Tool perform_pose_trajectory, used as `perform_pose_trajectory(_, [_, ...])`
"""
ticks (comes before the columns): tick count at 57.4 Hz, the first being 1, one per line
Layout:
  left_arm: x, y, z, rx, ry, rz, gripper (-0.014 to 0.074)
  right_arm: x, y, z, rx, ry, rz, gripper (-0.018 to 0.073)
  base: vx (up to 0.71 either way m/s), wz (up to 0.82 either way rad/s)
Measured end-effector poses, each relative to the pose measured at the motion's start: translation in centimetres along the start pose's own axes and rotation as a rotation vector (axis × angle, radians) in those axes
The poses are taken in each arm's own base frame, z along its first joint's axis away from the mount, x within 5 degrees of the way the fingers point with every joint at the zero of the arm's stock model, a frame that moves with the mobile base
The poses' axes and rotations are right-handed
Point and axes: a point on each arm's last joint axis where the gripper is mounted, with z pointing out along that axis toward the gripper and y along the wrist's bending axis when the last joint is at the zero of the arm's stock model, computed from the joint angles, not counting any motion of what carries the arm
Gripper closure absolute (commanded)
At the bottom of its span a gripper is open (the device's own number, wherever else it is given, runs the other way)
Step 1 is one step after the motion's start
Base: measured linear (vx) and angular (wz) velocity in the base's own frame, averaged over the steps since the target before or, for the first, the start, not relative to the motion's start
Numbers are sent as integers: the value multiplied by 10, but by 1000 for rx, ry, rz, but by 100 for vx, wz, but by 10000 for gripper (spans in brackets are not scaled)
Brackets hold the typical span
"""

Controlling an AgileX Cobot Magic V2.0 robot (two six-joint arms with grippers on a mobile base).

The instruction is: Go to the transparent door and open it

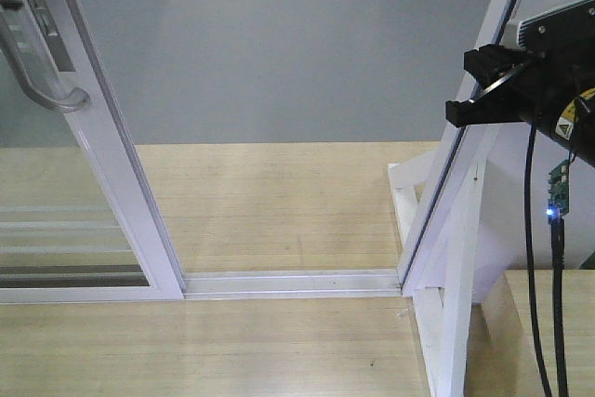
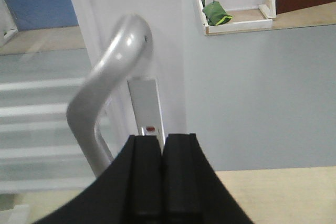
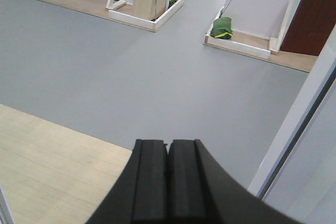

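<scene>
The grey floor (image 1: pixel 279 53) fills the upper half of the front view, with a pale wooden platform (image 1: pixel 279 202) spread across the lower half and a white floor track (image 1: pixel 288 281) running across it.

The transparent door (image 1: pixel 102 137) stands at the left of the front view, its white stile slanting from the top left down to the track; thin white bars cross the glass at the lower left. An open gap lies between it and the white frame post (image 1: pixel 465 137) that slants up the right side.

The curved grey handle (image 1: pixel 42 81) sits on the door's stile in the upper left of the front view. In the left wrist view it rises through the centre-left, beside a narrow lock plate (image 2: pixel 147 103).

The left claw (image 2: pixel 163 177) sits at the bottom centre of its wrist view, fingers pressed together, holding nothing, just below the lock plate and right of the handle.

The right claw (image 3: pixel 168 177) at the bottom centre of its view is likewise pressed together on nothing, over the platform edge.

A green bag (image 3: pixel 221 27) lies in a white tray at the upper right.
</scene>
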Motion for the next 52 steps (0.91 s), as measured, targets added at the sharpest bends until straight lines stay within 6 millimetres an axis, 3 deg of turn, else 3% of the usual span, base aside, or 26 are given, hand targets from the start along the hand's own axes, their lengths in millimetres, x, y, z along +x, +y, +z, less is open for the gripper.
perform_pose_trajectory(12, [34,-5,-54,47,-73,5,599,-17,-3,-24,56,-15,-11,565,0,0])
perform_pose_trajectory(36, [93,-9,-141,67,-165,-24,599,-52,-7,-108,230,-69,-42,562,0,0])
perform_pose_trajectory(42, [104,-9,-156,65,-190,-38,599,-45,-3,-124,239,-82,-43,562,0,0])
perform_pose_trajectory(52, [122,-11,-172,72,-193,-44,599,-12,6,-144,244,-56,-38,562,0,0])
